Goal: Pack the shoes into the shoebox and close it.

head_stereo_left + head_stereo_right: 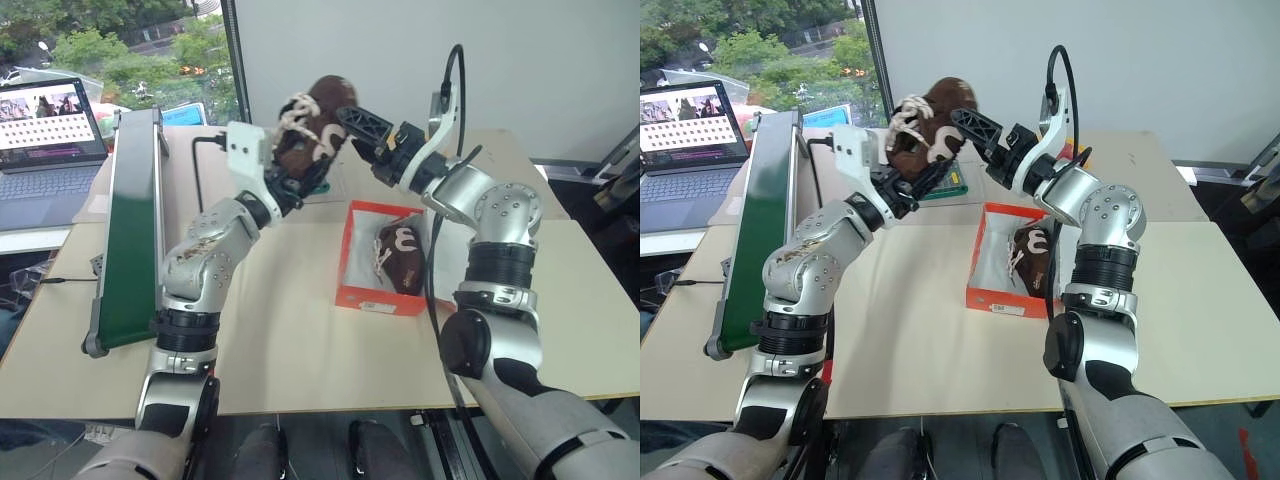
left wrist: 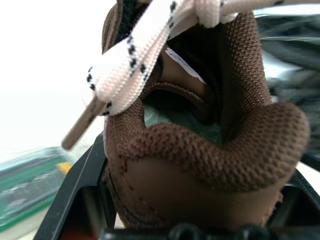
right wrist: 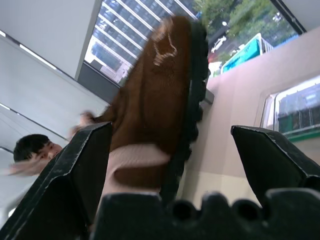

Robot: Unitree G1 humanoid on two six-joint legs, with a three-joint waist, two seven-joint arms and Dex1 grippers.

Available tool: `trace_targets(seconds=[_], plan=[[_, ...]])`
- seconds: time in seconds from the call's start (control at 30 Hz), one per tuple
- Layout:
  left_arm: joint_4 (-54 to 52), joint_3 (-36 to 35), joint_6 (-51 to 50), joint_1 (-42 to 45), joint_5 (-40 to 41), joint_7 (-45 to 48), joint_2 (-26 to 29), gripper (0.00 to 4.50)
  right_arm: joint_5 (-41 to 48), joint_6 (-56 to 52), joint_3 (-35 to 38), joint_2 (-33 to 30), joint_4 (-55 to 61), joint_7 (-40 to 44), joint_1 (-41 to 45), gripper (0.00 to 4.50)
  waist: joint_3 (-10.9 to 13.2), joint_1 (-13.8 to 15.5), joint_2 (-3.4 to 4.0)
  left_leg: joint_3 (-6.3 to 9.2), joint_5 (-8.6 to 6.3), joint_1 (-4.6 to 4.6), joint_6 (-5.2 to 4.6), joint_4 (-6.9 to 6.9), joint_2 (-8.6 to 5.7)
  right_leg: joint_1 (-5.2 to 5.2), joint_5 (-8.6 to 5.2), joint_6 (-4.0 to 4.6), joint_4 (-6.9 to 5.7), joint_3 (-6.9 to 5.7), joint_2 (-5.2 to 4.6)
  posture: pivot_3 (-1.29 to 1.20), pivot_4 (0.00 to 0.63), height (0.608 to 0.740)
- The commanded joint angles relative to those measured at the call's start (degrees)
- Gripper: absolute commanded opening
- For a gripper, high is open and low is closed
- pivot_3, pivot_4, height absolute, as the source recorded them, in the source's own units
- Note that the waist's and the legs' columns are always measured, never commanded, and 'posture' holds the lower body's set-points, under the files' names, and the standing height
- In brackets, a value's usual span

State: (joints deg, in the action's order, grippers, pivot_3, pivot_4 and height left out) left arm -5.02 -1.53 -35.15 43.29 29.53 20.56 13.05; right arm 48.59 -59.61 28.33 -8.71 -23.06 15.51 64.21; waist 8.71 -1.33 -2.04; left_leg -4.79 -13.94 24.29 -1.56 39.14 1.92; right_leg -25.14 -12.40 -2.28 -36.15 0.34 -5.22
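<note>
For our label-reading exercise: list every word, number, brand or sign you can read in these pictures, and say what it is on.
None can be read.
White end label on the shoebox: print too small.
Laptop screen: rows of small pictures, text too small.
White side marking on the boxed shoe: a curved shape, not clearly a letter.

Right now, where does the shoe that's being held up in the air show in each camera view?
Left eye view: the raised shoe sits top centre, clamped by the left gripper, above the shoebox.
Right eye view: top centre, left of middle.
Left wrist view: its heel collar and laces, close up.
Right wrist view: its sole and side, between the open right gripper fingers.
Shared landmark: the cream laces.
</note>
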Motion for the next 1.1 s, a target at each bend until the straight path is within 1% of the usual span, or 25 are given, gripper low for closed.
trace_targets(seconds=[0.03, 0.1, 0.2, 0.23, 0.27, 0.4, 0.43, 0.5, 0.53, 0.57, 0.6, 0.67, 0.73, 0.77, 0.8, 0.83, 0.9, 1.0, 1.07, 1.1], plan=[[-5.23, -0.57, -2.40, 0.69, 3.04, -0.70, -2.18, 2.68, 2.95, -0.22, 2.03, -0.33, 1.47, -1.74, 0.36, 4.50, 0.00, 0.13, 0.00, 0.01, 0.00, -0.01, -0.03, 0.00, -0.01, 0.01, 0.00, 0.00, 0.00, 0.01, 0.00, 0.00, 0.150, 0.740], [-5.45, -0.74, -3.36, 0.21, 3.50, -1.19, -3.31, 2.68, 3.40, -0.07, 2.29, -0.26, 1.79, -2.44, 0.16, 4.50, 0.00, 0.28, 0.00, 0.02, -0.04, -0.01, -0.15, 0.01, -0.01, 0.01, 0.00, 0.00, 0.00, 0.01, -0.02, 0.00, 0.150, 0.740], [-5.45, -0.29, -3.74, -0.03, 3.06, -1.09, -3.58, 2.68, 4.23, 0.15, 2.56, 0.04, 2.26, -3.63, 0.10, 4.50, 0.00, 0.24, 0.00, 0.02, -0.05, -0.02, -0.17, 0.00, -0.01, 0.01, 0.00, 0.00, 0.00, 0.02, -0.01, 0.00, 0.150, 0.740], [-5.20, -0.40, -3.72, 0.19, 2.92, -1.08, -3.60, 2.68, 4.64, 0.20, 2.73, 0.17, 2.42, -3.97, 0.13, 3.99, 0.00, 0.24, 0.00, 0.02, -0.04, -0.02, -0.16, 0.00, -0.01, 0.01, 0.00, 0.00, 0.00, 0.03, 0.00, 0.00, 0.150, 0.740], [-4.90, -0.69, -3.74, 0.49, 2.88, -1.20, -3.65, 2.68, 5.46, -0.02, 3.02, 0.42, 2.98, -4.27, 0.14, 3.75, 0.00, 0.23, 0.00, 0.02, -0.04, -0.01, -0.16, 0.00, -0.01, 0.01, 0.00, 0.00, 0.00, 0.03, 0.01, 0.00, 0.150, 0.740], [-3.81, -1.35, -3.85, 1.01, 2.18, -1.67, -3.16, 2.68, 7.14, -0.07, 3.10, 0.78, 4.15, -5.72, 0.37, 2.33, 0.00, 0.34, 0.00, 0.02, -0.04, -0.01, -0.16, 0.01, -0.01, 0.01, 0.00, -0.01, 0.01, 0.03, 0.00, 0.00, 0.150, 0.740], [-3.58, -1.45, -3.83, 1.04, 1.94, -1.85, -3.00, 2.68, 7.16, 0.20, 3.02, 0.68, 3.89, -5.88, 0.48, 2.07, 0.00, 0.36, 0.00, 0.02, -0.04, -0.01, -0.16, 0.01, -0.02, 0.01, 0.00, -0.01, 0.01, 0.03, -0.01, 0.00, 0.150, 0.740], [-3.34, -1.62, -3.94, 1.05, 1.53, -2.14, -2.56, 2.68, 7.15, 0.63, 2.92, 0.39, 3.51, -6.01, 0.70, 1.33, 0.00, 0.38, 0.00, 0.01, -0.04, -0.01, -0.16, 0.01, -0.02, 0.01, 0.00, -0.01, 0.02, 0.04, -0.01, 0.00, 0.150, 0.740], [-3.24, -1.80, -4.07, 1.05, 1.42, -2.33, -2.34, 2.68, 7.02, 0.89, 2.86, 0.19, 3.26, -5.94, 0.83, 1.10, 0.00, 0.39, 0.00, 0.01, -0.04, -0.01, -0.17, 0.01, -0.02, 0.01, 0.00, -0.01, 0.02, 0.04, -0.01, 0.00, 0.150, 0.740], [-3.16, -2.01, -4.23, 1.01, 1.33, -2.47, -2.03, 2.68, 6.72, 1.23, 2.73, -0.11, 2.93, -5.76, 0.98, 0.76, 0.00, 0.40, 0.00, 0.01, -0.04, -0.01, -0.17, 0.00, -0.02, 0.01, 0.00, 0.00, 0.02, 0.03, 0.00, 0.00, 0.150, 0.740], [-3.14, -2.36, -4.56, 0.90, 1.44, -2.64, -1.76, 2.68, 6.33, 1.59, 2.54, -0.46, 2.56, -5.49, 1.10, 0.57, 0.00, 0.39, 0.00, 0.01, -0.04, -0.01, -0.17, 0.01, -0.01, 0.01, 0.00, -0.01, 0.02, 0.03, 0.00, 0.00, 0.150, 0.740], [-3.27, -3.09, -4.79, 0.64, 1.95, -2.48, -1.27, 2.68, 5.68, 2.27, 2.19, -1.15, 1.83, -4.97, 1.31, 0.48, 0.00, 0.34, 0.00, 0.01, -0.04, -0.01, -0.16, 0.00, -0.01, 0.01, 0.00, -0.01, 0.03, 0.04, 0.00, 0.00, 0.150, 0.740], [-2.94, -4.33, -4.37, 0.76, 2.34, -2.00, -0.06, 3.67, 5.14, 3.07, 1.95, -1.89, 0.97, -4.49, 1.52, 0.47, 0.00, 0.35, 0.00, 0.01, -0.04, -0.01, -0.17, 0.00, -0.01, 0.01, 0.00, -0.01, 0.03, 0.04, 0.00, 0.00, 0.150, 0.740], [-2.71, -4.77, -4.07, 0.90, 2.44, -1.64, 0.55, 3.94, 4.93, 3.38, 1.84, -2.16, 0.67, -4.28, 1.59, 0.47, 0.00, 0.36, 0.00, 0.01, -0.04, -0.01, -0.17, 0.00, -0.01, 0.01, 0.00, -0.01, 0.03, 0.04, 0.00, 0.00, 0.150, 0.740], [-2.03, -5.15, -3.37, 1.33, 1.96, -1.56, 1.31, 4.32, 4.67, 3.75, 1.76, -2.44, 0.22, -4.08, 1.70, 0.47, 0.00, 0.30, 0.00, 0.00, -0.04, -0.01, -0.17, 0.00, -0.01, 0.01, 0.00, -0.01, 0.03, 0.04, 0.01, 0.00, 0.150, 0.740], [-0.27, -6.73, -2.45, 2.85, 0.93, -2.22, 3.36, 4.50, 4.04, 4.37, 1.57, -3.13, -0.32, -4.04, 1.87, 0.46, 0.00, 0.29, 0.00, 0.00, -0.04, -0.02, -0.17, 0.00, 0.00, 0.01, 0.00, -0.01, 0.04, 0.05, 0.01, 0.00, 0.150, 0.740], [1.81, -8.78, -1.73, 4.77, 0.16, -2.89, 6.27, 4.50, 3.26, 5.40, 1.11, -4.24, -1.20, -3.86, 2.19, 0.46, 0.01, 0.31, 0.01, 0.00, -0.04, 0.00, -0.18, 0.00, -0.01, 0.00, 0.00, -0.01, 0.04, 0.05, 0.03, 0.00, 0.150, 0.740], [1.31, -10.79, -2.81, 4.66, 1.72, -2.05, 9.36, 4.50, 0.25, 7.34, -2.31, -6.87, -1.37, -1.44, 2.76, 0.46, 0.02, 0.23, 0.02, 0.00, -0.03, 0.02, -0.17, 0.00, -0.02, -0.03, 0.00, -0.01, 0.06, 0.06, 0.02, 0.00, 0.150, 0.740], [0.22, -10.93, -3.44, 2.90, 1.64, -2.80, 10.87, 4.50, -1.59, 7.55, -4.66, -8.43, -1.17, -0.44, 3.10, 0.46, 0.02, 0.23, 0.03, -0.01, -0.01, -0.01, -0.13, -0.03, -0.01, -0.03, 0.00, -0.01, 0.06, 0.08, 0.02, 0.00, 0.150, 0.740], [-1.20, -10.71, -4.22, 0.50, 1.24, -2.58, 12.40, 4.50, -4.11, 7.50, -7.59, -10.34, -0.69, 0.37, 3.20, 0.46, 0.02, 0.17, 0.03, -0.01, -0.01, 0.00, -0.13, -0.04, -0.01, -0.04, 0.00, -0.01, 0.08, 0.08, 0.01, 0.00, 0.150, 0.740]])
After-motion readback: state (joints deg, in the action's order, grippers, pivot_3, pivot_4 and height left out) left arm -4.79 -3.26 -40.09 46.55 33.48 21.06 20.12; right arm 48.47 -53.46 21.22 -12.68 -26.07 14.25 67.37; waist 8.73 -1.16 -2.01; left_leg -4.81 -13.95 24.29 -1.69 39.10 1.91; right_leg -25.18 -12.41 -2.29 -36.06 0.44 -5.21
